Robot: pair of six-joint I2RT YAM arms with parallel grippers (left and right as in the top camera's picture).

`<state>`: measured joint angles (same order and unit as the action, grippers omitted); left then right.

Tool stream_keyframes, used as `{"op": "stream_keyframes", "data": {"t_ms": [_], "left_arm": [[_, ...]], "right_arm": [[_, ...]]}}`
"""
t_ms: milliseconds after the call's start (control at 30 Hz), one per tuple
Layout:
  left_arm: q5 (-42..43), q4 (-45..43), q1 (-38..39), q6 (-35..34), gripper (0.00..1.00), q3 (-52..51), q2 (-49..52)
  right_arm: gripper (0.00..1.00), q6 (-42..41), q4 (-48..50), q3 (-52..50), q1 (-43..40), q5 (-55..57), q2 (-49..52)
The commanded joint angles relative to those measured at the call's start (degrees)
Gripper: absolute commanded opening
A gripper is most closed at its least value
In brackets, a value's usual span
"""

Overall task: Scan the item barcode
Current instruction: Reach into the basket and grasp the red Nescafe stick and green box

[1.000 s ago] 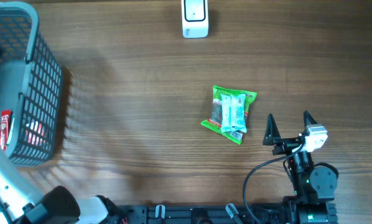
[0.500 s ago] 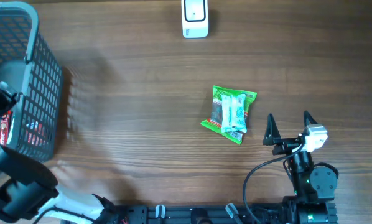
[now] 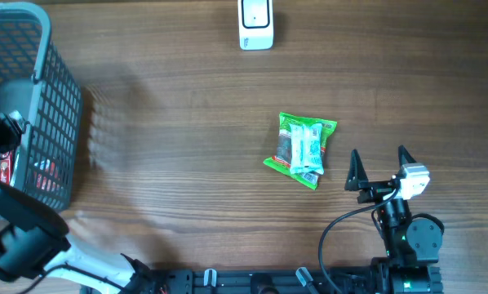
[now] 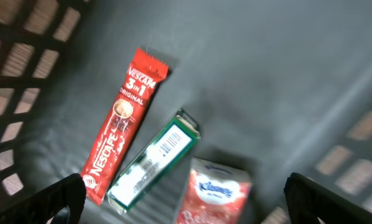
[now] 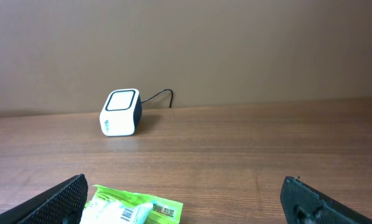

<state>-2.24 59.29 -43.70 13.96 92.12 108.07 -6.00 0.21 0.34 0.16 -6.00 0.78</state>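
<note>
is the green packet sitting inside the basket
No, the green packet lies on the wooden table, well apart from the basket.

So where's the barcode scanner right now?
In the overhead view the scanner stands at the far edge of the table, near the middle, well beyond the green packet. The right wrist view shows it ahead and left.

Shop checkout: barcode scanner (image 3: 255,24), basket (image 3: 63,131)

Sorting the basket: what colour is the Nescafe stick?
Red stick, white lettering; best in left wrist view.
</note>
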Motion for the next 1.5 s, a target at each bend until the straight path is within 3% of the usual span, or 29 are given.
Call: {"op": "stream_keyframes", "data": {"t_ms": [0,1133,1233,1400,1467], "left_arm": [[-2.08,-0.46,-2.10,2.16,1.00,-0.02,3.65],[5.46,-2.34,-8.94,2.95,1.00,-0.20,15.52],[5.68,-2.36,-8.94,-1.57,0.92,-0.44,15.61],[9.79,-3.21,-8.92,-4.37,0.59,-2.01,15.61],[11.17,-3.13,-8.92,-4.39,0.54,-2.01,15.58]], "right_arm": [[1.00,-0.02,0.20,-0.04,-0.02,-0.42,-0.50],[1.00,-0.04,0.20,-0.04,-0.02,-0.42,-0.50],[1.00,-0.04,0.20,-0.04,-0.02,-0.42,-0.50],[1.00,-0.02,0.20,-0.04,-0.02,-0.42,-0.50],[1.00,-0.07,0.20,-0.04,-0.02,-0.42,-0.50]]}}
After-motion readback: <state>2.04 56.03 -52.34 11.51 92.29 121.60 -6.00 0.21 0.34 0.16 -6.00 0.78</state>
